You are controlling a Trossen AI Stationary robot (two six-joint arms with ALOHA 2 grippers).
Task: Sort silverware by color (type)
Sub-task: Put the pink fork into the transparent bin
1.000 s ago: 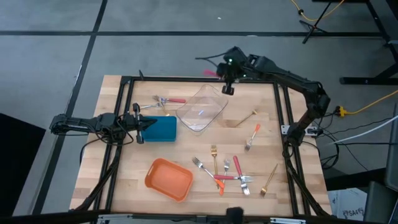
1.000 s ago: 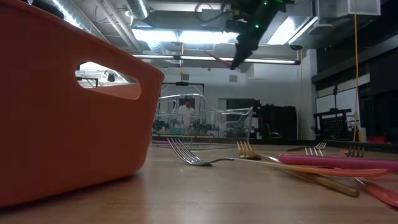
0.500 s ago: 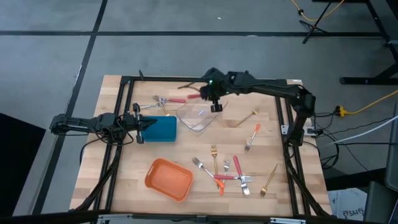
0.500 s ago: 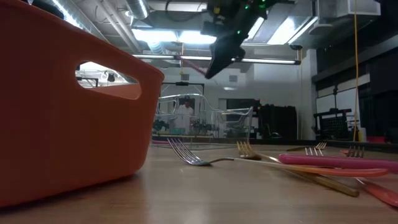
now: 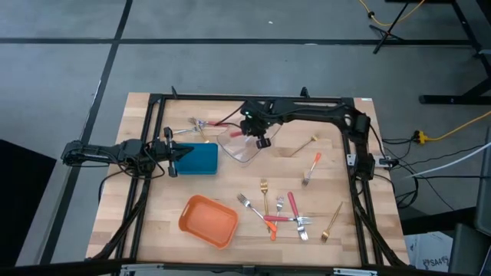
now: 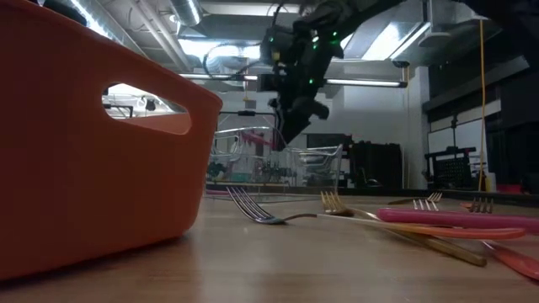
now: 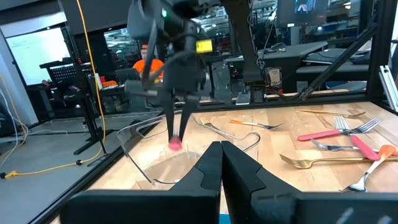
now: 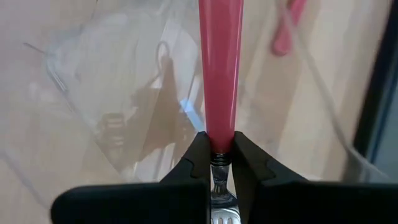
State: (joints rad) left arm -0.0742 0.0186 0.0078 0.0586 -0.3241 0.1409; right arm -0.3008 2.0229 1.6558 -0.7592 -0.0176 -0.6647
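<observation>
My right gripper (image 5: 248,129) hangs over the clear container (image 5: 247,142) at the table's far middle, shut on a pink-handled fork (image 8: 219,74). The pink handle end (image 7: 175,144) points down, just above the container. My left gripper (image 5: 173,151) rests shut at the table's left, beside the blue container (image 5: 202,159). Several forks (image 5: 201,123) lie crossed at the far left. A gold fork (image 5: 305,144) and an orange-handled fork (image 5: 311,169) lie on the right. Several mixed forks (image 5: 278,212) lie crossed near the front, with a gold one (image 5: 331,222) to their right. My right gripper pinches the fork between its two fingers where the pink handle meets the metal neck (image 8: 217,148). The fingers slant steeply down from above and lie along the fork. The handle sticks out beyond the fingertips, tilted down, and the fork is lifted clear of table and container.
An orange container (image 5: 209,221) stands at the near left and fills the left of the low view (image 6: 93,143). A black frame (image 5: 349,153) runs around the table. Bare wood lies between the clear container and the front forks.
My right gripper has carried the pink-handled fork from above the table's far edge toward the left and near side and down, tipping steeper. It now hangs low over the clear container. It has stayed shut on the fork.
</observation>
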